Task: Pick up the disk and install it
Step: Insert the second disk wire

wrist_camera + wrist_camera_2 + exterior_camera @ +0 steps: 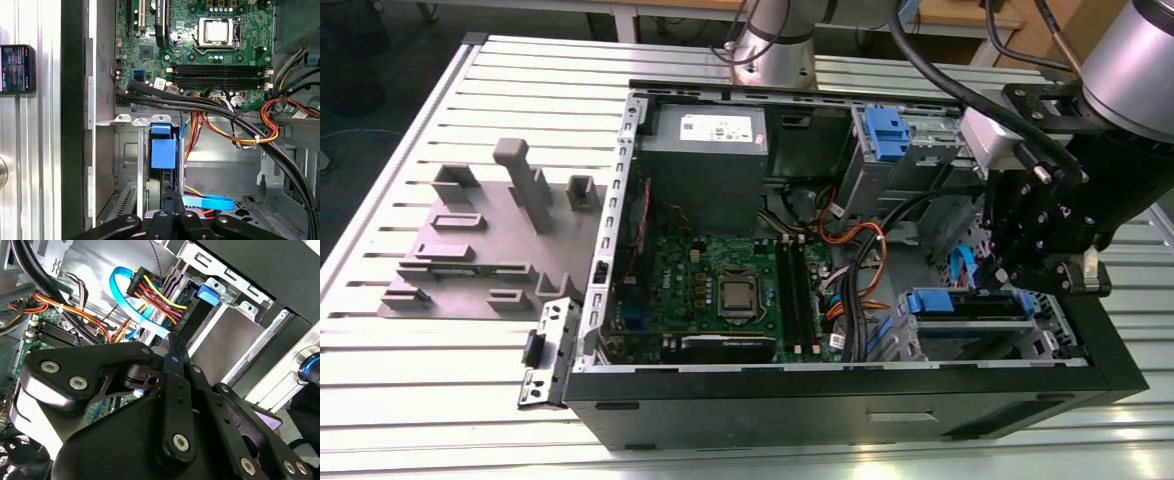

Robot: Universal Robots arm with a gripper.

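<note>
The disk [967, 304] sits in the drive cage at the front corner of the open computer case [854, 395], on the exterior view's right. Its blue carrier frame faces up. The blue carrier tab [163, 148] shows in the first wrist view, and the same tab [208, 293] in the second wrist view. My black gripper [1014, 280] hangs right beside the cage, just above the disk's end. Its fingers are pressed together in both wrist views, with nothing between them. The gripper [172, 196] ends close to the dark slot under the tab. In the second wrist view the gripper [172, 347] ends by a blue flat cable [130, 302].
Bundles of red, yellow and black cables [235, 127] cross the case near the cage. The motherboard [720, 290] fills the case floor, with a grey power supply box [707, 140] and a blue clip [886, 135] at the back. A grey parts fixture [487, 235] stands on the slatted table.
</note>
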